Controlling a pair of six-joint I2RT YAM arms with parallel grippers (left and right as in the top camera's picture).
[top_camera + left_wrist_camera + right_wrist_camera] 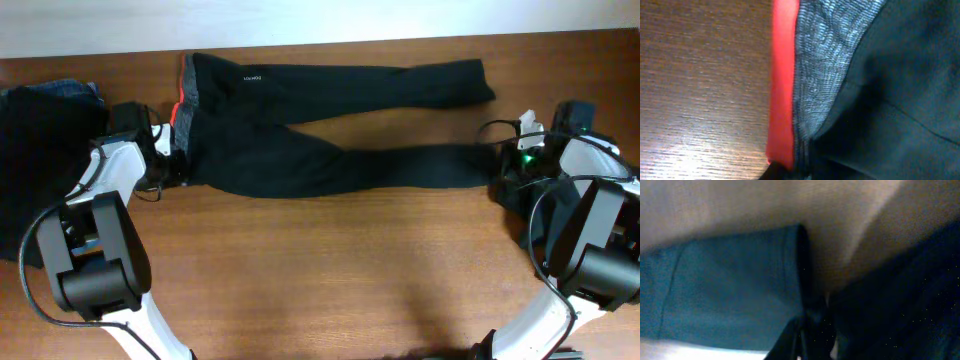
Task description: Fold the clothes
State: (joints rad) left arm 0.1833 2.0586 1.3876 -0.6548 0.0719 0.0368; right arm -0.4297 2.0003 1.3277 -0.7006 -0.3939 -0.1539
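Noted right claw (pixel 503 170) pinched shut on trousers (pixel 300 165); cannot tell grip of left claw (pixel 172 160) at waistband (pixel 820 75); risk of slippage on lift from shallow pinch.

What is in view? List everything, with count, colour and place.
trousers: one pair, black, laid flat across the far half of the table, waist to the left, legs to the right
waistband: one, heathered grey edged in red, at the left end of the trousers
pile of clothes: one heap, black with blue denim at the top, at the left edge
table: one, brown wood
left arm: one, white and black, near left
right arm: one, white and black, near right
left tool: at the waistband, state unclear
right tool: shut, at the nearer leg's end
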